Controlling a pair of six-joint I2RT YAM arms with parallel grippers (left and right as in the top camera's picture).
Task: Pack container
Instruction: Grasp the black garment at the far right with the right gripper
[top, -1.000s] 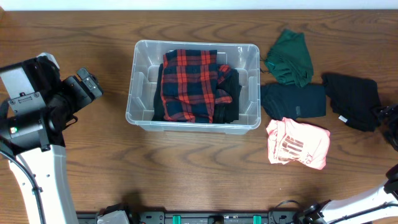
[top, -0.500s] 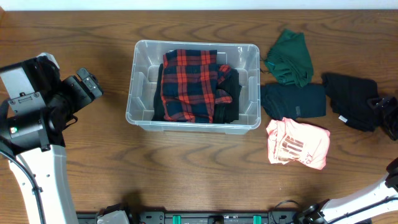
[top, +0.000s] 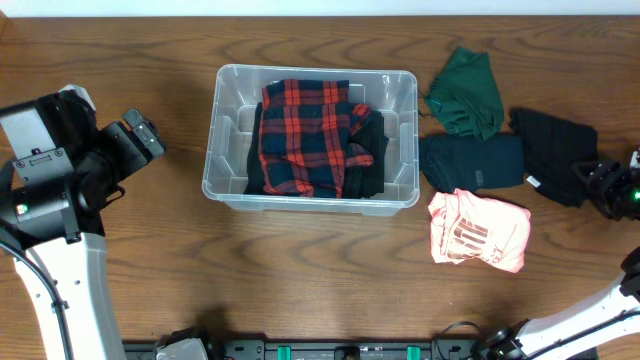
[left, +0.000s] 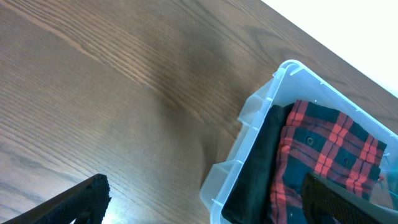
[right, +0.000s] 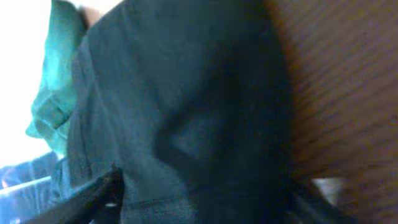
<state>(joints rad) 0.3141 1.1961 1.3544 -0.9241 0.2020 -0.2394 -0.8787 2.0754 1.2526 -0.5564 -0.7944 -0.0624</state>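
the right gripper (top: 598, 184) sits low at the right edge of the wooden table (top: 300, 270), its jaws spread wide rather than clenched. in the wrist view one dark finger (right: 87, 200) shows at the lower left and the other at the lower right, with dark cloth filling the space between them. that view is blurred, so i can't tell whether the pads actually press the fabric. the cloth is the black garment (top: 552, 155), a flat, folded piece whose right end meets the gripper in the overhead view. just left of it lies a folded dark navy garment (top: 472, 162); whether the two touch i can't make out. above the navy one is a bunched green garment (top: 468, 92), and below it a pink garment (top: 478, 232) with a pale print, its top edge against the navy one. all four lie to the right of the container (top: 228, 110).

the left gripper (left: 205, 182) hangs over bare wood to the left of the bin, released and holding nothing, its two black fingers (left: 84, 199) far apart at the bottom corners of its wrist view. the container, a clear plastic bin, stands upright near the middle of the table. inside it a red and navy plaid shirt (top: 303, 135) lies on top of black clothing (top: 372, 152) that shows along both of its sides.
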